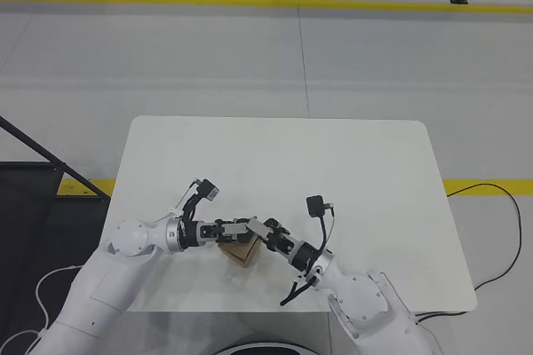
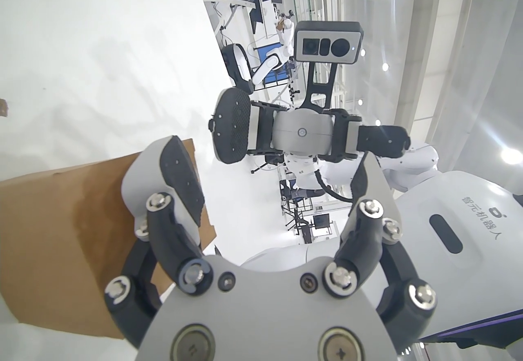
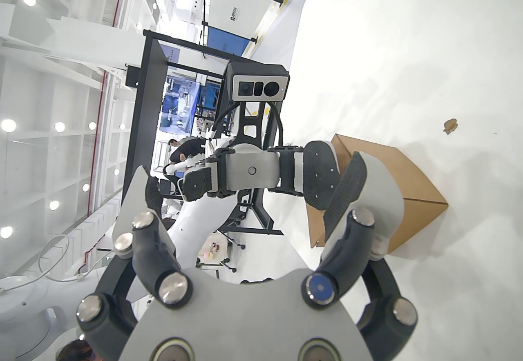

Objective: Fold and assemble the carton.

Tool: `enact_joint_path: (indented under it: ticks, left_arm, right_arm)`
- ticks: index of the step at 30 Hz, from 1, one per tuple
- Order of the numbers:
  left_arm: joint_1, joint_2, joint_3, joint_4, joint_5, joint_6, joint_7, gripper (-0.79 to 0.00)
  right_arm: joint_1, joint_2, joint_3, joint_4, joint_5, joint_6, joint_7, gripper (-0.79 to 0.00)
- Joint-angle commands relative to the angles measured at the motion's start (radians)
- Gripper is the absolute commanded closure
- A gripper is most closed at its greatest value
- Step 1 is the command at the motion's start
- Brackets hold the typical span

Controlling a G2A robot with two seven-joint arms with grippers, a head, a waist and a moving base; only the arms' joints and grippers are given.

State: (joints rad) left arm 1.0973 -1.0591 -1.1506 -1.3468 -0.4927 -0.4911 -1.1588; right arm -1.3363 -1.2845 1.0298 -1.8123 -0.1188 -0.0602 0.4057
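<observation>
The carton (image 1: 242, 253) sits on the desk (image 1: 355, 169) near its front edge, between the tips of the two arms. From above only a brown wedge of it shows, and the rest is hidden under the jaws. The left jaws stand wide apart and hold nothing. In the left wrist view one pad (image 2: 182, 183) overlaps the carton's flap, though contact is hard to judge, and the carton runs off the frame edge. The right jaws are also spread wide and empty, closely facing the left jaws. A finger (image 3: 376, 191) covers part of the carton's near side. The carton's faces are folded up into a box shape. A small brown scrap (image 3: 450, 126) lies on the desk near the carton, apart from it.
</observation>
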Motion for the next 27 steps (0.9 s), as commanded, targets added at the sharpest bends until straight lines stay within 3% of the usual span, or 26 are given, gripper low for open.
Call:
enact_joint_path:
  ticks: [1,27]
  left_arm:
    - [0.001,-0.001,-0.001,0.003,-0.005,0.002,0.01,-0.785]
    - [-0.002,-0.004,-0.001,0.023,-0.018,0.005,0.01,-0.785]
  right_arm:
    - [0.0,-0.001,0.001,0.004,0.014,-0.003,0.004,-0.785]
    - [0.055,-0.013,-0.036,0.067,0.022,0.038,0.032,-0.785]
